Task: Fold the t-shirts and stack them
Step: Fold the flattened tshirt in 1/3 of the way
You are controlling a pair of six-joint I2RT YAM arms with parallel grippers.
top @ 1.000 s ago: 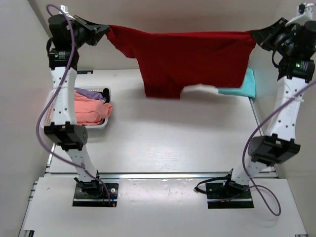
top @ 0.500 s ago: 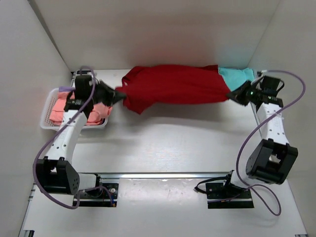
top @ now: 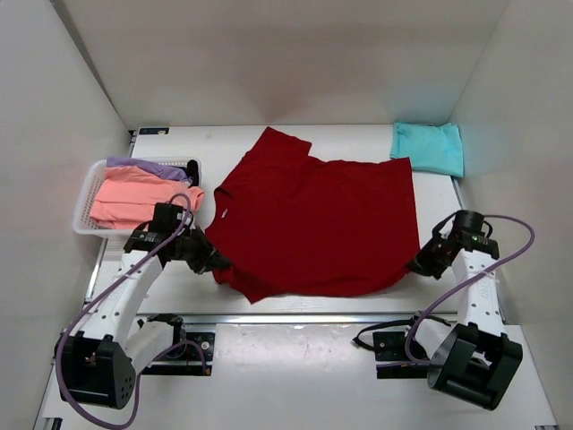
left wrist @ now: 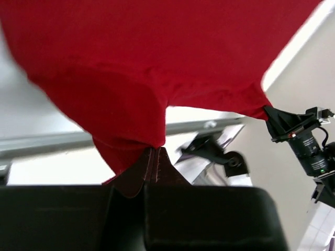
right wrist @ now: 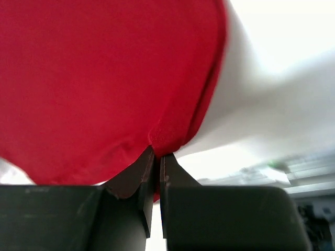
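Top external view: the dark red t-shirt (top: 318, 224) lies spread flat at the centre of the counter (top: 358, 143), one sleeve pointing toward 12 o'clock. The left pincer (top: 215, 262) is clamped on the shirt's edge at 8 o'clock of the cloth. The right pincer (top: 418, 265) is clamped on its corner at 4 o'clock. Both pincers sit low, a little above the counter. The teal t-shirt (top: 428, 148) lies folded at 2 o'clock of the counter, just beside the red shirt's far corner. The white mesh basket (top: 82, 210) stands at 9 o'clock and holds the salmon pink t-shirt (top: 134, 195), with the lavender t-shirt (top: 148, 167) at its 12 o'clock side.

Left wrist view: the fingers (left wrist: 136, 178) pinch a fold of red cloth.

Right wrist view: the fingers (right wrist: 131, 180) meet on a bunched red hem.
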